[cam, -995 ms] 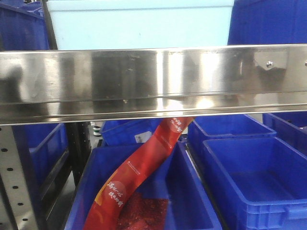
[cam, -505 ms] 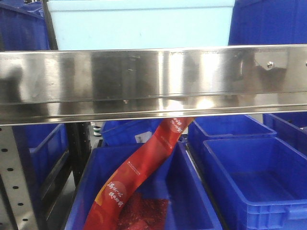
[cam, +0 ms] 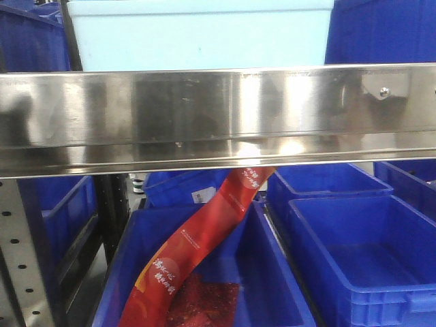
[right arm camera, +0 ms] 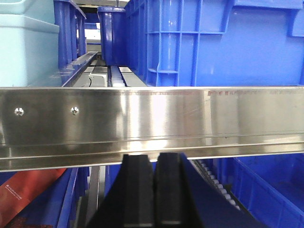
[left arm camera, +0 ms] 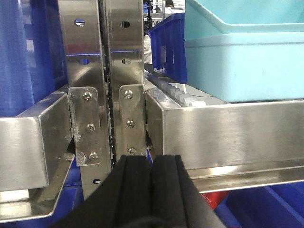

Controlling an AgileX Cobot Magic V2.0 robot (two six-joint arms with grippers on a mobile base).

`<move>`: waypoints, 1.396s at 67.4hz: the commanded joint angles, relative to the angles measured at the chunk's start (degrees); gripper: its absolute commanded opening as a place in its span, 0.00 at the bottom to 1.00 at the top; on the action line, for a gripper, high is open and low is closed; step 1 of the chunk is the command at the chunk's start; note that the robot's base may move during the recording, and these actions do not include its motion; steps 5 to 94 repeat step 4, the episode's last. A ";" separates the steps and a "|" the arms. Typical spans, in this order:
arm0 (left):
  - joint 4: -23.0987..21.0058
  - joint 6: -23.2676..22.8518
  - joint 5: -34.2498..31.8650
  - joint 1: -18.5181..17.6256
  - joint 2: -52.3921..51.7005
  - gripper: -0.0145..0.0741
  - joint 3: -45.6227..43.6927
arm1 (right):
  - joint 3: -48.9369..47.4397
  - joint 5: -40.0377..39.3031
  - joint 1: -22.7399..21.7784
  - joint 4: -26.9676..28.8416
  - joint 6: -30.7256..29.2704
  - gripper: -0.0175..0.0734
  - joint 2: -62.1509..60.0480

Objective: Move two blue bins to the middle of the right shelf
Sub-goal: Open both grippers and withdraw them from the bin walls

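Facing the steel shelf rail (cam: 218,116), the left hand (left arm camera: 152,166) and right hand (right arm camera: 154,164) sit clenched and empty below it, blue bin (right arm camera: 223,45) above.

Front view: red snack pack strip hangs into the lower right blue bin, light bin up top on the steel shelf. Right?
Not quite. The front view shows the red strip dropping into the lower left blue bin; the right bin looks empty. The light bin does sit above the steel shelf rail.
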 commanded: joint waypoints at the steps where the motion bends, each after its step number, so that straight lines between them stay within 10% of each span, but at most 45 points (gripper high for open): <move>1: -0.52 0.22 -1.06 0.12 -0.31 0.04 -0.12 | 0.11 -1.00 -0.04 -0.47 -0.39 0.01 -0.16; 94: -0.52 0.22 -1.06 0.12 -0.31 0.04 -0.12 | 0.11 -1.00 -0.04 -0.47 -0.39 0.01 -0.16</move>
